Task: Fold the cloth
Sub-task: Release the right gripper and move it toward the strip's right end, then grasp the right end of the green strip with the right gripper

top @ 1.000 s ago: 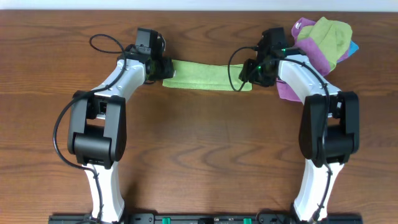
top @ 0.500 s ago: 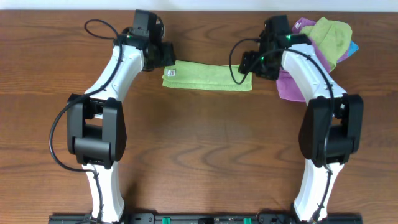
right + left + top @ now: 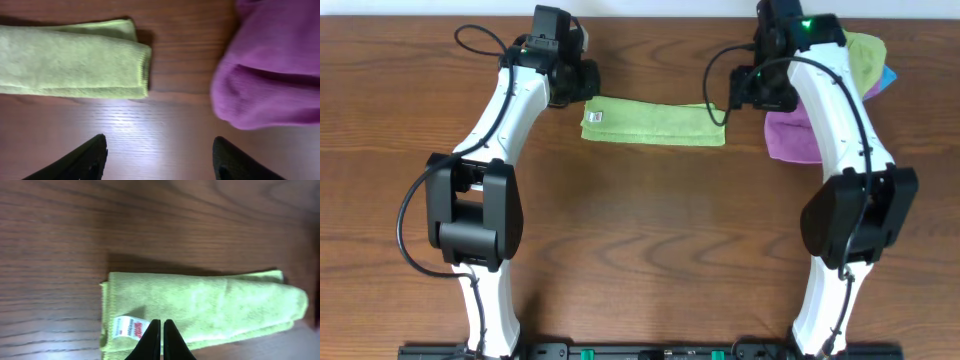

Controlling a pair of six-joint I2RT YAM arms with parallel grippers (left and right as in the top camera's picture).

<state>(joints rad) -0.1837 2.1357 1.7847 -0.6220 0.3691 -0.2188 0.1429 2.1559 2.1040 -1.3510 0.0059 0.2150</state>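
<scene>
The cloth (image 3: 653,122) lies as a narrow lime-green folded strip at the back of the table, with its white tag (image 3: 597,117) at the left end. My left gripper (image 3: 584,90) hovers just behind that end. In the left wrist view its jaws (image 3: 161,323) are shut and empty above the cloth (image 3: 210,305), next to the tag (image 3: 128,328). My right gripper (image 3: 750,92) is just beyond the cloth's right end. In the right wrist view it (image 3: 160,147) is open and empty over bare wood, with the cloth's end (image 3: 75,62) ahead on the left.
A purple cloth (image 3: 792,135) lies right of the strip, close to my right gripper, and shows in the right wrist view (image 3: 272,75). A duller green cloth (image 3: 860,55) is bunched behind it, with a blue bit (image 3: 889,75) at its side. The table's far edge is near.
Both grippers have pulled back from the cloth's ends toward the far edge and risen. The cloth stays flat, and its white tag now shows.
</scene>
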